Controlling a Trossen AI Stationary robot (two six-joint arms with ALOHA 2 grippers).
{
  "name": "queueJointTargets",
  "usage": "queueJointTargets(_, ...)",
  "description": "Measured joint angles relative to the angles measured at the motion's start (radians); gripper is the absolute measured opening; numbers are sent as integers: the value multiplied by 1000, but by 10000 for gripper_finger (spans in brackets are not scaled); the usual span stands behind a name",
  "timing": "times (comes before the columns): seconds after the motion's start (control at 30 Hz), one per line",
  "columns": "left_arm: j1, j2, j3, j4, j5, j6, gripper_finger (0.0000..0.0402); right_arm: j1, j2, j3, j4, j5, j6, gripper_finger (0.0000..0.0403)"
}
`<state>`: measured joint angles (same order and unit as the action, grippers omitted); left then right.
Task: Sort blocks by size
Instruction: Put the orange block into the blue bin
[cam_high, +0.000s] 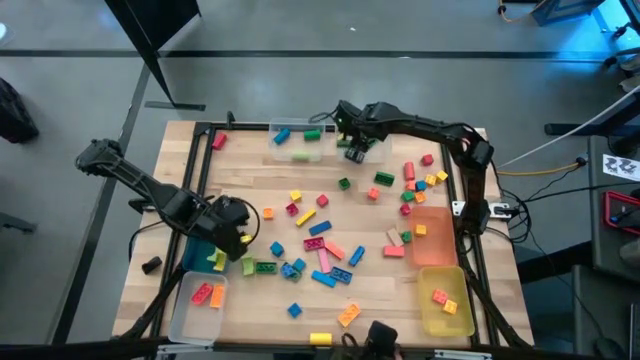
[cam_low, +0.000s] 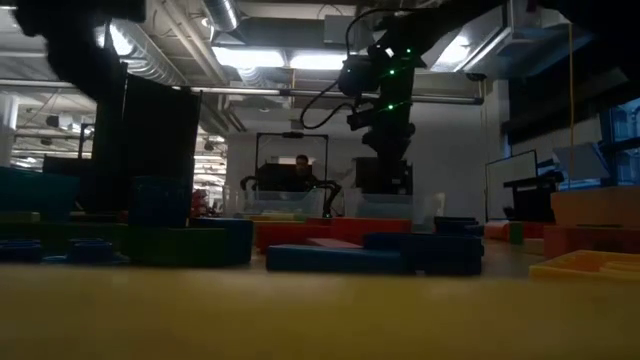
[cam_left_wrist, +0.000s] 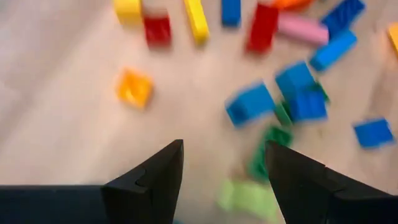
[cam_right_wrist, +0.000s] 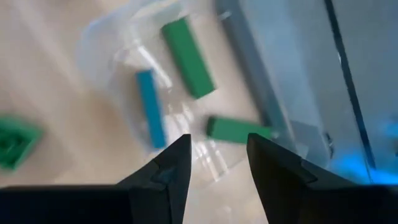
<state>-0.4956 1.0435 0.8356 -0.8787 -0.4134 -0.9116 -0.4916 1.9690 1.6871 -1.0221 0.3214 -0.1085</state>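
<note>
Drop step: right gripper (cam_high: 356, 152) over clear bin (cam_high: 322, 154), jaws released, empty; 3 long blocks (cam_right_wrist: 186, 57) lie inside. Left gripper (cam_high: 243, 240) jaws apart near loose blocks, counter left side. Next: right grabs another long block.

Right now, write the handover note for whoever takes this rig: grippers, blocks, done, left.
Right gripper: open, empty, above the clear plastic bin at the table's far edge.
Left gripper: open, empty, near the blue bin at the left edge.
Done: two long green bars and a long blue bar lie in the clear bin; a few blocks sit in the near-left clear bin and the yellow bin.
Left: many small plastic toy bricks scattered mid-table.
</note>
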Motion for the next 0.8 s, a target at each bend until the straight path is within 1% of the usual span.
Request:
queueJointTargets(0.07, 5, 4, 0, 19, -74, 61, 209, 20, -4, 0, -57, 0, 2, 158)
queueJointTargets(0.13, 13, 10, 0, 27, -114, 109, 209, 40, -16, 0, -133, 6, 0, 158)
queueJointTargets(0.23, 42, 21, -4, 60, -125, 149, 209, 67, -55, 0, -243, 18, -1, 159)
queueJointTargets(0.33, 71, 27, -29, 131, -126, 192, 209, 96, -117, 0, -308, 18, 3, 159)
queueJointTargets(0.4, 91, 36, -38, 169, -125, 239, 209, 116, -171, 0, -317, 19, 26, 159)
queueJointTargets(0.6, 153, 63, -41, 191, -123, 344, 209, 198, -351, -12, -314, 0, 113, 159)
queueJointTargets(0.8, 204, 88, -41, 196, -115, 364, 209, 334, -543, -125, -305, -7, 323, 159)
